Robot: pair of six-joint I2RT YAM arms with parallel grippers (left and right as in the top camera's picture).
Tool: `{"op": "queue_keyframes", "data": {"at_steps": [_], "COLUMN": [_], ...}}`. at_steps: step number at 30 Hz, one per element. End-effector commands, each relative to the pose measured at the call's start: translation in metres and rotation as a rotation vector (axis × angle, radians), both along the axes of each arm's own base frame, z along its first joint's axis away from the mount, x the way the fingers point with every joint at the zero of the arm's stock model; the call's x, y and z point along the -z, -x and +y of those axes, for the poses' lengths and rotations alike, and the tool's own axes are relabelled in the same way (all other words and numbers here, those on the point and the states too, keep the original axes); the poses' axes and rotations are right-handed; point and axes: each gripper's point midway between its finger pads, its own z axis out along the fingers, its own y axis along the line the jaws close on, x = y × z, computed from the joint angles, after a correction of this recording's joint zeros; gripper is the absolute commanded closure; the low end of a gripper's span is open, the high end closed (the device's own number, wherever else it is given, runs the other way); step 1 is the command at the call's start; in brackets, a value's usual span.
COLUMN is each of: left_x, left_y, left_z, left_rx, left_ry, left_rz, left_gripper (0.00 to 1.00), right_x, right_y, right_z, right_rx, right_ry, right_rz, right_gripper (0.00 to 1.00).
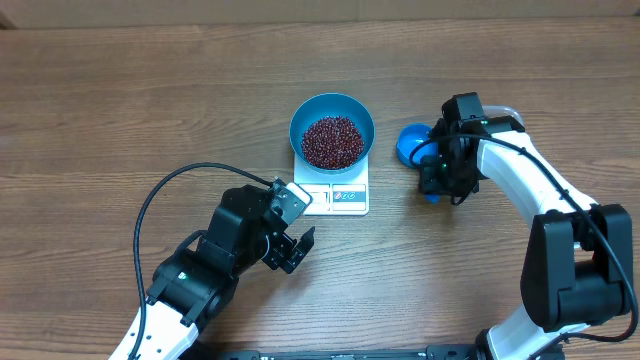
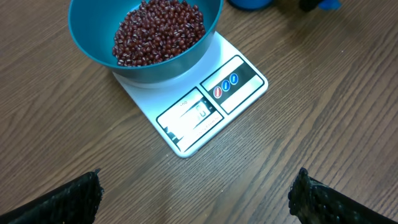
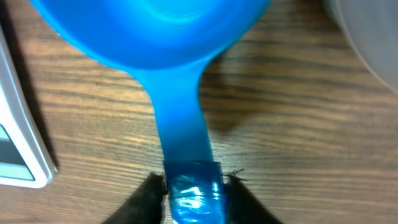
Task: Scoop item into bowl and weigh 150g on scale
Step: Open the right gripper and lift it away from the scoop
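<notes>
The blue bowl [image 1: 298, 120] stands on the white scale [image 1: 336, 197] and holds a heap of red-brown beans [image 1: 332, 141]. In the left wrist view the bowl [image 2: 84, 43], its beans [image 2: 158, 31] and the scale's display panel [image 2: 211, 106] lie ahead of my left gripper [image 2: 196, 193]. That gripper [image 1: 296, 252] hangs open and empty over bare wood in front of the scale. To the right of the scale lies the small blue scoop [image 1: 410, 145]. My right gripper [image 3: 193, 193] is opening around the taped end of the scoop's handle [image 3: 180, 137].
The edge of a clear plastic tub [image 3: 367, 37] shows at the top right of the right wrist view. A corner of the scale [image 3: 18, 143] sits just left of the scoop there. A black cable [image 1: 160, 195] loops behind the left arm.
</notes>
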Motion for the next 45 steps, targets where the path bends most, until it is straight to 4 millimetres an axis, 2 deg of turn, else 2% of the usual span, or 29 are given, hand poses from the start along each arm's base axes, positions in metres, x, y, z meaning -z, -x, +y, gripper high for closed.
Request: {"op": "queue_keyframes", "data": {"at_steps": [1,4,8,16,23,28,35,39,45], "left_x": [-0.001,-0.001,-0.001,-0.001,-0.001,-0.001,-0.001,-0.001,-0.001], "left_y": [0.001,0.001,0.001,0.001,0.001,0.001,0.001,0.001,0.001], "left_z": [-0.001,-0.001,-0.001,-0.001,-0.001,-0.001,-0.001,-0.001,-0.001], "left_rx": [0.007,0.007,0.007,0.007,0.007,0.007,0.007,0.007,0.007], "left_ry": [0.013,0.013,0.013,0.013,0.013,0.013,0.013,0.013,0.013], "left_rz": [0.003,0.003,0.003,0.003,0.003,0.003,0.003,0.003,0.003], "left_gripper": [0.01,0.01,0.0,0.0,0.0,0.0,0.01,0.01,0.0], "right_x": [0.003,0.003,0.003,0.002,-0.006,-0.037,-0.1,-0.148,-0.202], "right_y": [0.002,0.001,0.002,0.003,0.004,0.003,0.009,0.025,0.056], "right_z": [0.002,0.002,0.002,0.002,0.002,0.002,0.0,-0.013,-0.029], "right_rx": [-0.007,-0.007,-0.006,-0.006,-0.006,-0.005,0.026,0.156,0.303], "right_ry": [-0.003,-0.003,-0.003,-0.002,-0.002,-0.006,-0.011,0.032,0.063], "right_rz": [0.008,0.006,0.007,0.014,0.019,-0.013,-0.093,-0.117,-0.167], "right_gripper": [0.45,0.25,0.12,0.0,0.0,0.0,0.0,0.0,0.0]}}
